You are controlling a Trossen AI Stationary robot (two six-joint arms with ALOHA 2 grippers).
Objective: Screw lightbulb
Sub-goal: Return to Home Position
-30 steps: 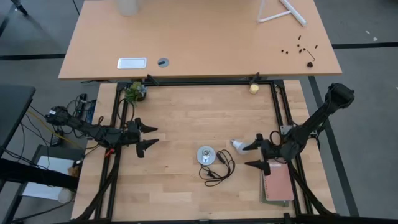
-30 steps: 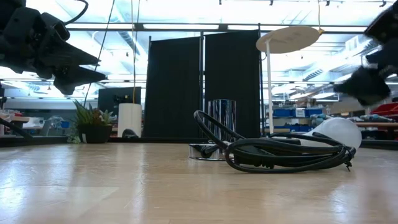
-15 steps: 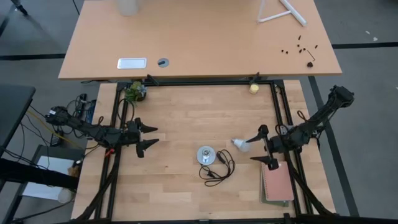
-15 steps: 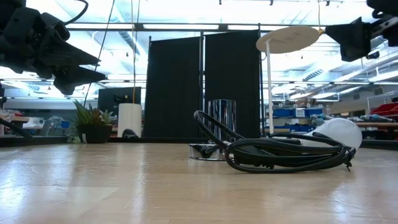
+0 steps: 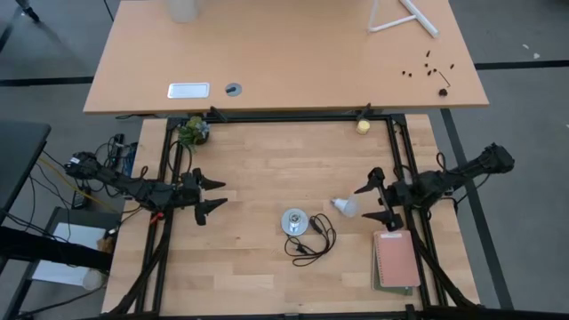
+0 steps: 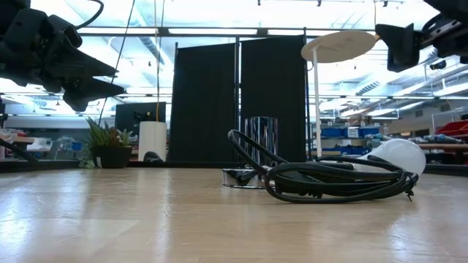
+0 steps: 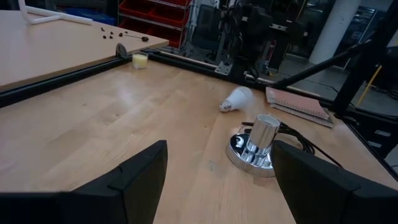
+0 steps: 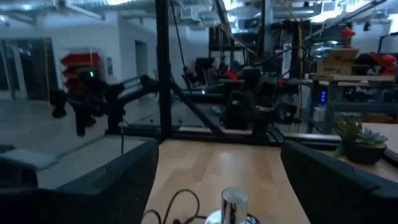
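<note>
Seen from above, the small white pear-shaped lightbulb [image 5: 345,207] lies on its side on the pale wooden table [image 5: 267,169]. It is out of the round chrome socket [image 5: 294,221] and just off it at 3 o'clock, not touching, with its silvery screw base turned toward 9 o'clock. The socket stands upright near the table's middle, and its black cord [image 5: 313,242] is looped on the wood at its 5 o'clock.

The right gripper [image 5: 362,204] hangs above the table at the 3 o'clock side, just beyond the bulb, with its two dark fingers spread apart and nothing between them. The left gripper [image 5: 220,194] waits at 9 o'clock, well apart from the socket, with its claw likewise parted and empty.

At the 11 o'clock corner a small dark plant pot [image 5: 193,131] holds a green succulent. A small yellowish candle [image 5: 363,126] sits at the 1 o'clock edge. A pink spiral-bound notebook [image 5: 397,262] lies at 4 o'clock.
</note>
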